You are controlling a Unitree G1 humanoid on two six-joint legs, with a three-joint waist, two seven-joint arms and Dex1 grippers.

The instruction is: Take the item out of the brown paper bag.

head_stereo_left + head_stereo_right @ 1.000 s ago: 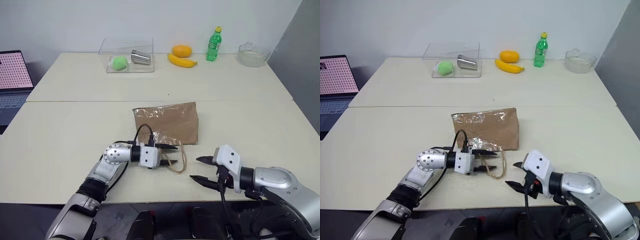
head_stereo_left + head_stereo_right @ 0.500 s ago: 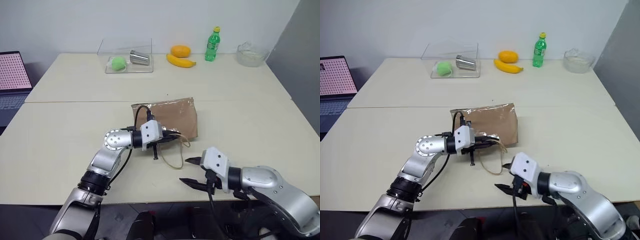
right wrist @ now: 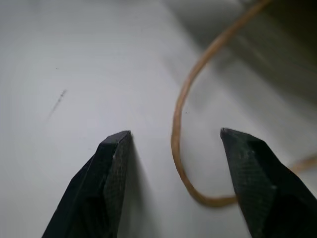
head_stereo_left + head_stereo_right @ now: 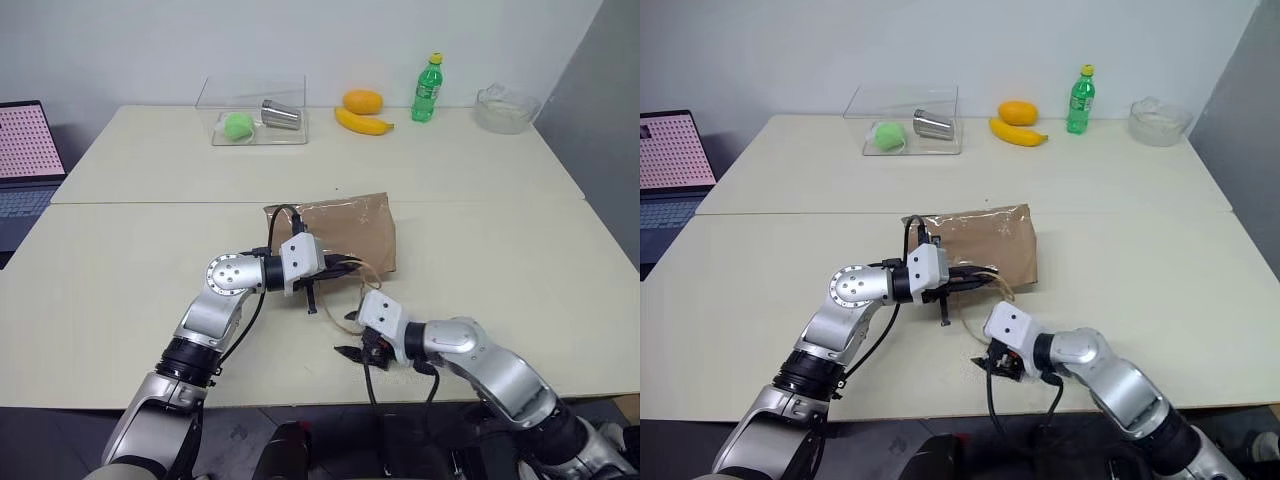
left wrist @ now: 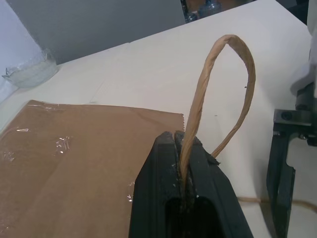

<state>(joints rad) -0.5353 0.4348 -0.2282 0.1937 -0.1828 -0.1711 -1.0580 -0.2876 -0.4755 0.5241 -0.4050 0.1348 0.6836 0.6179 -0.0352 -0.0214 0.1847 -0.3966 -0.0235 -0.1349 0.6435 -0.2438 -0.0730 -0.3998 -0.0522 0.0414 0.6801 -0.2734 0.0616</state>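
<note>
The brown paper bag [image 4: 345, 238] lies flat on the surface [image 4: 500, 230], around its middle, and the item is not visible; I judge it is inside the bag. The left tool [image 5: 184, 141] is clenched on one tan loop handle [image 5: 233, 74] and holds it up above the surface, so that side of the mouth is lifted. The right tool [image 3: 176, 148] is low over the surface just in front of the bag, with its two fingers apart and nothing between them except the second handle [image 3: 181, 124], which lies flat on the surface and curves through the gap. The step in hand seems to be to take this second handle, so that the two arms can pull the mouth open. To do it well, the right tool should go down until the fingertips reach the surface on both sides of the thin loop, then close fully. The left grip should stay firm and not pull further, otherwise the bag may slide.
</note>
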